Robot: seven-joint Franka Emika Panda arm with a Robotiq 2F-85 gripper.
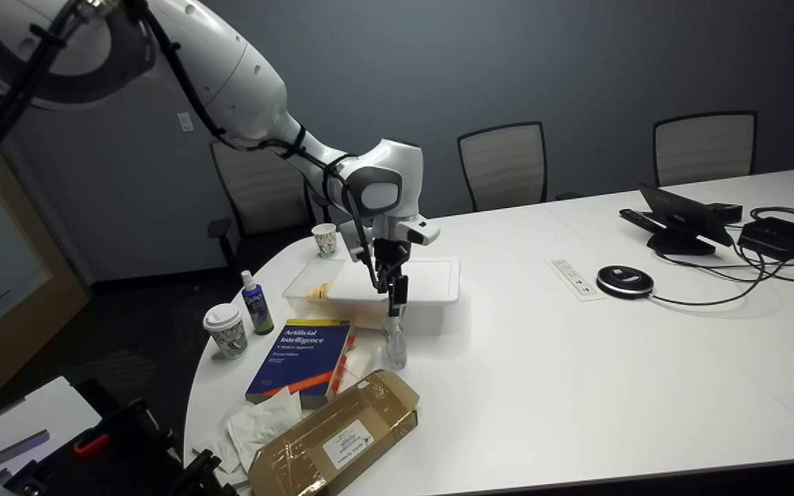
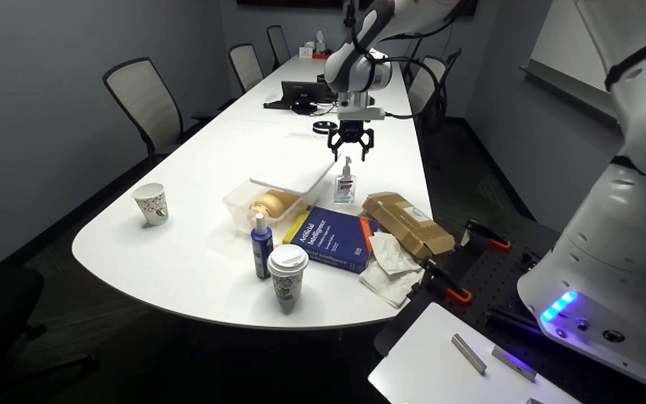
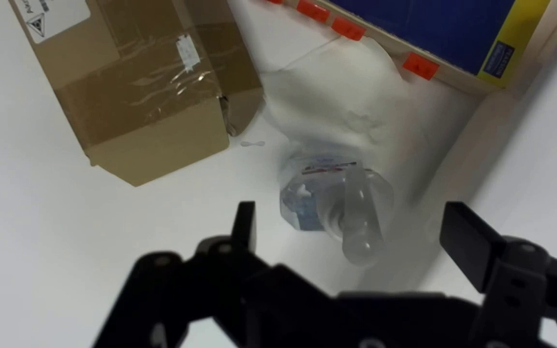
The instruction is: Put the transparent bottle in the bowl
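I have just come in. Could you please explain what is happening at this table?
A robot arm holds its claw open above the clear bottle, apparently to pick it up. Nothing is gripped yet: the bottle stands upright between the bin and the brown box. No person shows in the pictures.

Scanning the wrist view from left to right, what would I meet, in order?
Cardboard box → transparent bottle → right-side fingertip. I leave out the blue book, whose left-right span overlaps the bottle's, and the left-side fingertip, which overlaps the box's.
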